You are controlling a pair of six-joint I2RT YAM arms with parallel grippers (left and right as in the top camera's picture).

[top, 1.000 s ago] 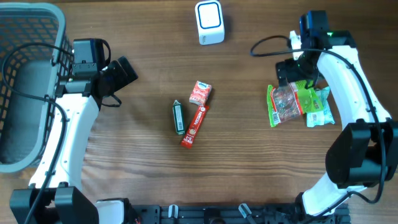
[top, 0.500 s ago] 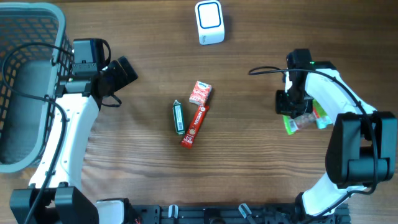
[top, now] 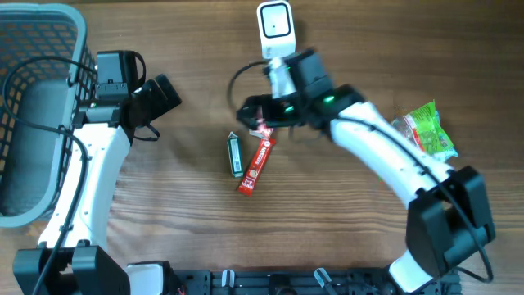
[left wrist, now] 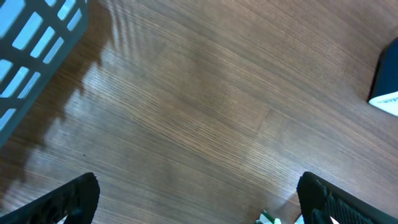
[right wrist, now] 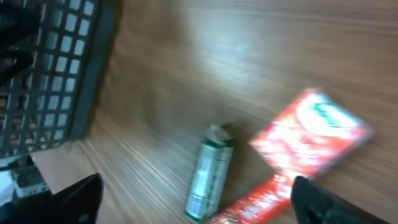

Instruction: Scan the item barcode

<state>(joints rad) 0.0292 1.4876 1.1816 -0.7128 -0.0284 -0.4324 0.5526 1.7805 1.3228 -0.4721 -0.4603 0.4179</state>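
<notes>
The small red packet lies flat on the surface near the white scanner, with your right pincer hovering over it, released and empty. You look to be at the pick-up step: lower, clench on the packet, then present its barcode to the scanner. Your left pincer hangs released, well apart.

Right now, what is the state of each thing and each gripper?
left gripper, open, empty
right gripper, open, empty, above the red pouch
green pack, lying flat
red stick, lying flat
red pouch, lying flat, partly hidden
basket, upright, nothing seen inside
scanner, no item held to it
green bags, lying flat
</notes>
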